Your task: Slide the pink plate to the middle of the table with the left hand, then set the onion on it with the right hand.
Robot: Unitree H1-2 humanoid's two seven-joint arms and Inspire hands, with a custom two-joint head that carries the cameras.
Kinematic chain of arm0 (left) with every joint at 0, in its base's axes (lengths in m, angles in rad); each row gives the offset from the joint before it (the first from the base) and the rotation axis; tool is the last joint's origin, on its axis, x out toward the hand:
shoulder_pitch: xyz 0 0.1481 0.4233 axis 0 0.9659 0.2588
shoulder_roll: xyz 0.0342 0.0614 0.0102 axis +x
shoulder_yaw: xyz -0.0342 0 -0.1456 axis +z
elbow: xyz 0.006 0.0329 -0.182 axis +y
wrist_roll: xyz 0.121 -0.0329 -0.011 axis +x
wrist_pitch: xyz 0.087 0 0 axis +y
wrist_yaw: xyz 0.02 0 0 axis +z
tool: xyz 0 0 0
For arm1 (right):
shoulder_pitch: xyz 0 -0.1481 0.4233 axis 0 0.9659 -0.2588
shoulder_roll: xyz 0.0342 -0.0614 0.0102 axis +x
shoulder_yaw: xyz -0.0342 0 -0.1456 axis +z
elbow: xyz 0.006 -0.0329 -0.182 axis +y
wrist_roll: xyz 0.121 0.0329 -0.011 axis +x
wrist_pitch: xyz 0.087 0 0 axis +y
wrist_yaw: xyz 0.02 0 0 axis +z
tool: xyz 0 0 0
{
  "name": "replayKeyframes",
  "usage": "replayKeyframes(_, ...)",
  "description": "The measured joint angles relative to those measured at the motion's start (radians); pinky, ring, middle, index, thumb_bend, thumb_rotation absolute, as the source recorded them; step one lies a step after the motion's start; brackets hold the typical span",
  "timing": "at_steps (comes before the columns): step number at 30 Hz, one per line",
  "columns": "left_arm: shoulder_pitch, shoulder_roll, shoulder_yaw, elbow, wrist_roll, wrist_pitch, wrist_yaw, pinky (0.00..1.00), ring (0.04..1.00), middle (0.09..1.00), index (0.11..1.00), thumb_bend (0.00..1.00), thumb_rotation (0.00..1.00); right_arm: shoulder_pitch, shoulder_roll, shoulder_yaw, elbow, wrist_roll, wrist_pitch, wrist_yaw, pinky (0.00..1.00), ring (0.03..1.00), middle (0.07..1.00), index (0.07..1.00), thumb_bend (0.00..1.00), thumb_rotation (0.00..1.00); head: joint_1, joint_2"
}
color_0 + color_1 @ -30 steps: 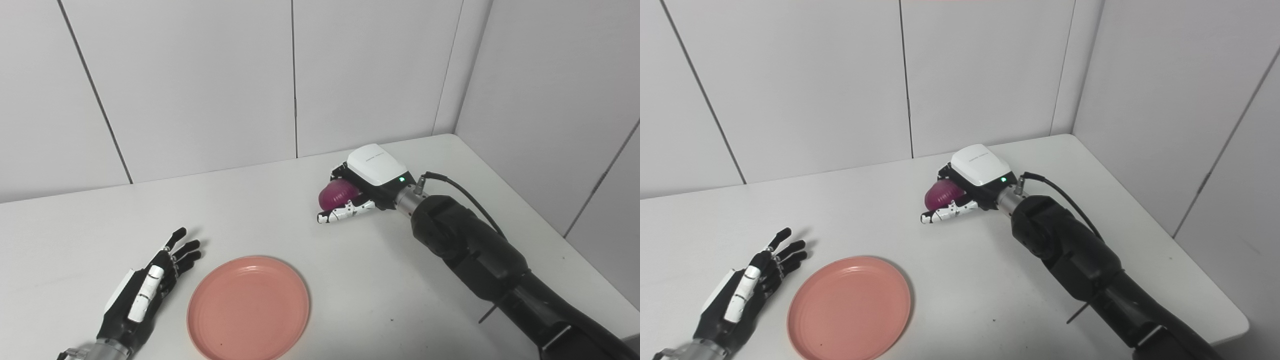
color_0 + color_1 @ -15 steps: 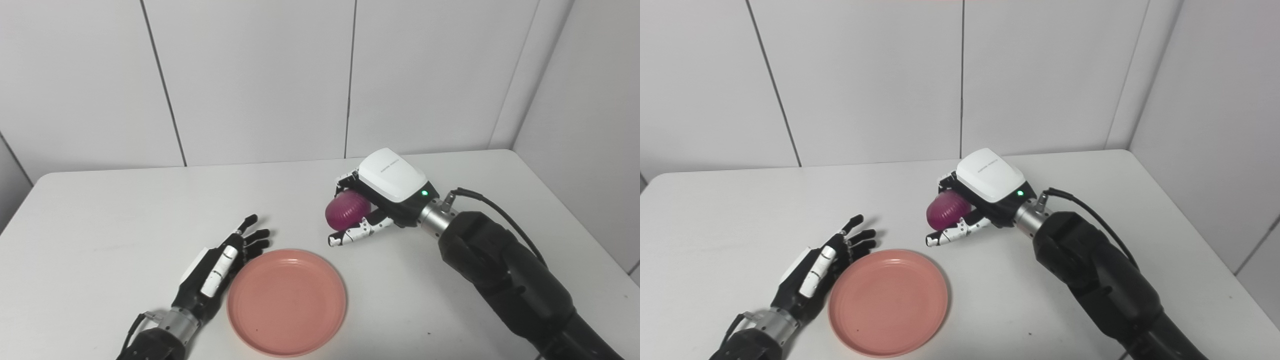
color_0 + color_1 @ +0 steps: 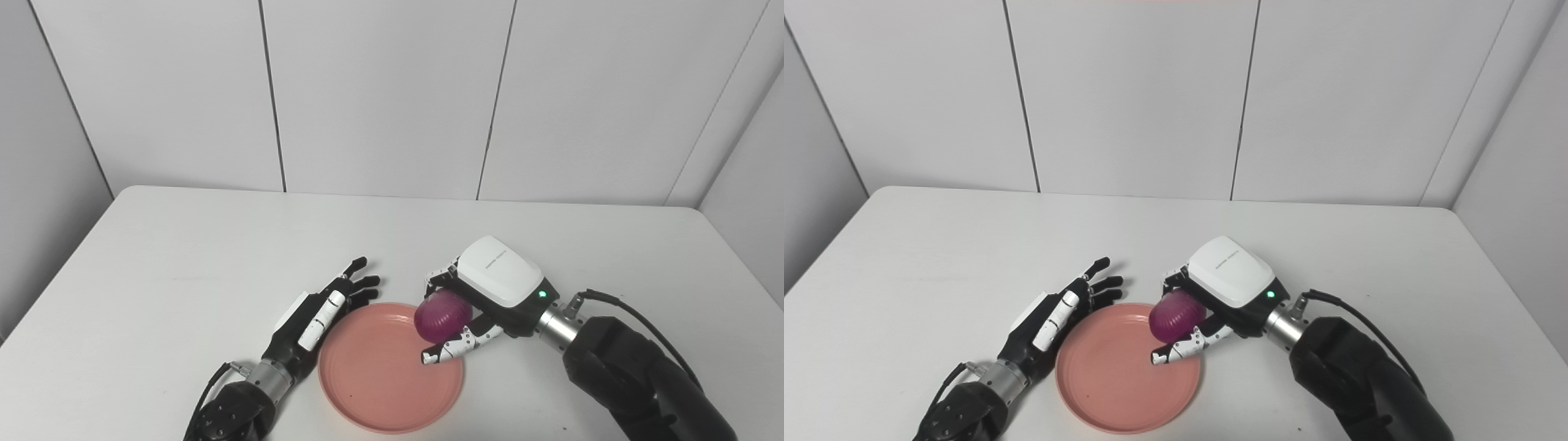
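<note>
Onion [image 3: 442,315] first: your right hand [image 3: 484,303] now holds it over the right part of the pink plate [image 3: 373,386], where a second ago it hung well off to the right over bare table [image 3: 184,245]. The camera has swung round too, so part of that shift is only the view moving, but the onion's place against the plate has truly changed. The fingers are curled round the onion from above and behind, with the thumb [image 3: 453,350] stretched out underneath it, just above the plate's right rim. I can't tell whether the onion touches the plate yet; it looks a little clear of it.

Your left hand [image 3: 312,318] stands on its edge with its fingers spread, holding nothing, pressed along the plate's left edge, closer than it was a second ago. The plate sits near the front middle of the table, so the slide looks finished to me.

What remains, I judge, is to lower the onion a touch further inward and let go; released this near the rim, it could roll off
</note>
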Motion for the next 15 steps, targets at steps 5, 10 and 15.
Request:
replayKeyframes(5,0.001,0.001,0.001,-0.013,-0.004,0.019,0.000,0.89,0.860,0.877,0.936,0.74,0.95,0.018,0.022,0.015,-0.007,-0.022,0.000,0.013,0.17,0.245,0.343,0.436,0.54,0.91,-0.032,0.009)
replayKeyframes(10,0.003,0.002,0.001,-0.017,-0.015,0.025,-0.001,0.89,0.852,0.868,0.927,0.73,0.94,0.036,0.042,0.028,-0.006,-0.040,0.000,0.021,0.18,0.246,0.349,0.445,0.54,0.88,-0.031,0.014)
replayKeyframes(15,0.005,0.004,0.002,-0.022,-0.016,0.031,-0.001,0.87,0.846,0.866,0.923,0.73,0.94,0.045,0.043,0.028,0.020,-0.057,0.000,0.021,0.20,0.258,0.361,0.454,0.53,0.88,-0.025,0.017)
